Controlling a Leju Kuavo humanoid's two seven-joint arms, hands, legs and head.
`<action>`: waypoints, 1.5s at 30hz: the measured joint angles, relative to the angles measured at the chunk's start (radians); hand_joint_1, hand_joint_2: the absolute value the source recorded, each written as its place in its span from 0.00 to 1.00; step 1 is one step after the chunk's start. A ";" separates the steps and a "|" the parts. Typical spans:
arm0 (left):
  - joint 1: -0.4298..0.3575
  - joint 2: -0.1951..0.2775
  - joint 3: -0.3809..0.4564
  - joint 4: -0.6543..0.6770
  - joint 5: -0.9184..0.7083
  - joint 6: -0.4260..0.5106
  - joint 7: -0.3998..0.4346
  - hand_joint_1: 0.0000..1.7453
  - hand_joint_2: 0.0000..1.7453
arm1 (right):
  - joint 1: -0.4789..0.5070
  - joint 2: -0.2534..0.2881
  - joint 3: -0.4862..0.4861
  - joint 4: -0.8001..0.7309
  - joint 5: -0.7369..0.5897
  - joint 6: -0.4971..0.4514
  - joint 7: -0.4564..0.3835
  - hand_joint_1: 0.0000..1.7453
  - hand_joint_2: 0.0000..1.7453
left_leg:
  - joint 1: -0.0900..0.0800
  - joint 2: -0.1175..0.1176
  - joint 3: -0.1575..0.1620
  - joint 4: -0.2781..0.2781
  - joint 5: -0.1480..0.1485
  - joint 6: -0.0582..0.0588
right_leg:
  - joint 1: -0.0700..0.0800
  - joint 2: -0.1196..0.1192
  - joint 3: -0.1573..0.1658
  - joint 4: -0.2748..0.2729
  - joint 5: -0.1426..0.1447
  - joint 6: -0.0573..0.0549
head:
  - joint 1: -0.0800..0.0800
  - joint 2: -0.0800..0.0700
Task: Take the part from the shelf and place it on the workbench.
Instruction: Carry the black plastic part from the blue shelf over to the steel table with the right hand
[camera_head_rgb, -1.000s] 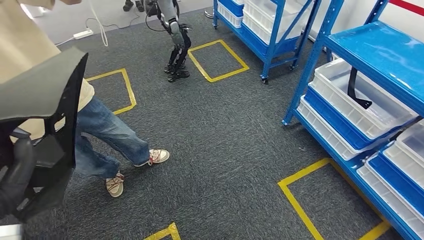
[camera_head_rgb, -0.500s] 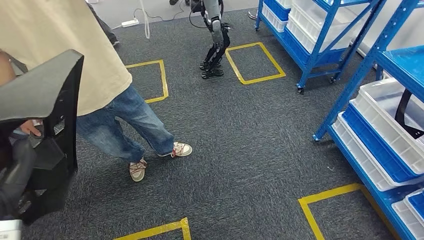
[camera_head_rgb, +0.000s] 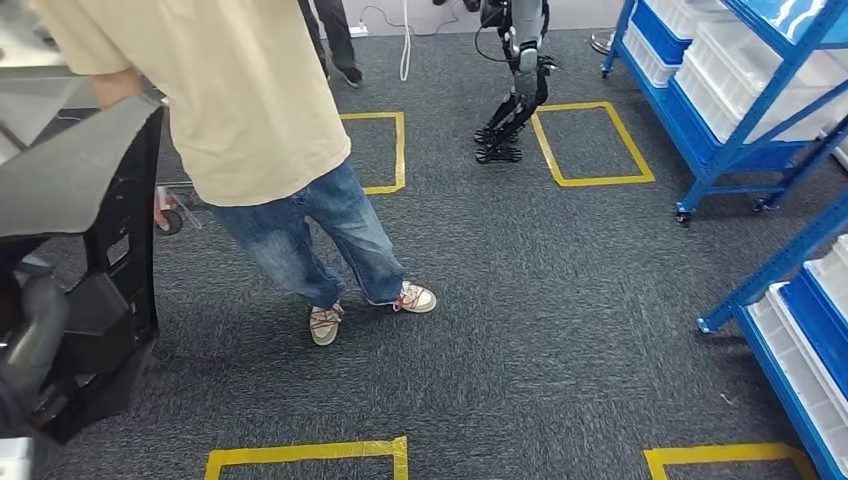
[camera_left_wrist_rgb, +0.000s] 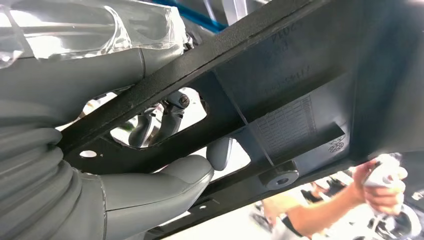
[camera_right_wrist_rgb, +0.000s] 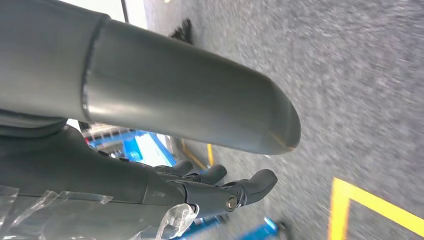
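Note:
The part (camera_head_rgb: 85, 250) is a large black plastic panel with cut-outs, held upright at the left edge of the head view. My left hand (camera_head_rgb: 28, 352) grips its lower portion from below. In the left wrist view my grey thumb (camera_left_wrist_rgb: 165, 182) presses against a rib of the part (camera_left_wrist_rgb: 300, 95), with darker fingers reaching through a cut-out. My right hand (camera_right_wrist_rgb: 215, 187) hangs over the carpet, its fingers (camera_right_wrist_rgb: 250, 186) lying straight and apart from the thumb, holding nothing.
A person in a beige shirt (camera_head_rgb: 240, 90) and jeans stands close ahead on the left, holding a white device (camera_left_wrist_rgb: 382, 177). Another robot (camera_head_rgb: 512, 80) stands at the back. Blue shelves with white bins (camera_head_rgb: 745, 90) line the right. Yellow tape squares (camera_head_rgb: 590, 140) mark the grey carpet.
The whole view has swung to the left: the blue shelves have slid toward the right edge and the person now fills the upper left. The part stays in my left hand.

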 joint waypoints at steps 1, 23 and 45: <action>0.000 0.000 0.000 0.000 0.000 0.001 0.000 1.00 1.00 | 0.000 0.000 0.000 0.000 0.000 0.000 -0.001 0.00 0.00 | 0.001 -0.012 0.000 0.001 -0.002 -0.005 | -0.001 0.023 0.017 -0.044 0.018 -0.002 | -0.001 0.000; -0.016 0.011 0.001 0.000 0.009 0.001 -0.001 1.00 1.00 | -0.005 0.012 -0.001 0.000 0.000 0.000 -0.012 0.00 0.00 | -0.027 0.133 0.020 -0.023 0.004 0.024 | 0.016 -0.109 0.029 0.006 -0.051 -0.011 | -0.009 0.000; -0.014 0.011 -0.009 0.000 0.013 -0.007 0.004 1.00 1.00 | 0.000 0.015 -0.001 0.000 0.000 0.000 -0.018 0.00 0.00 | -0.006 0.125 -0.106 0.212 -0.073 -0.022 | 0.006 -0.126 0.035 -0.062 0.005 -0.037 | -0.018 0.000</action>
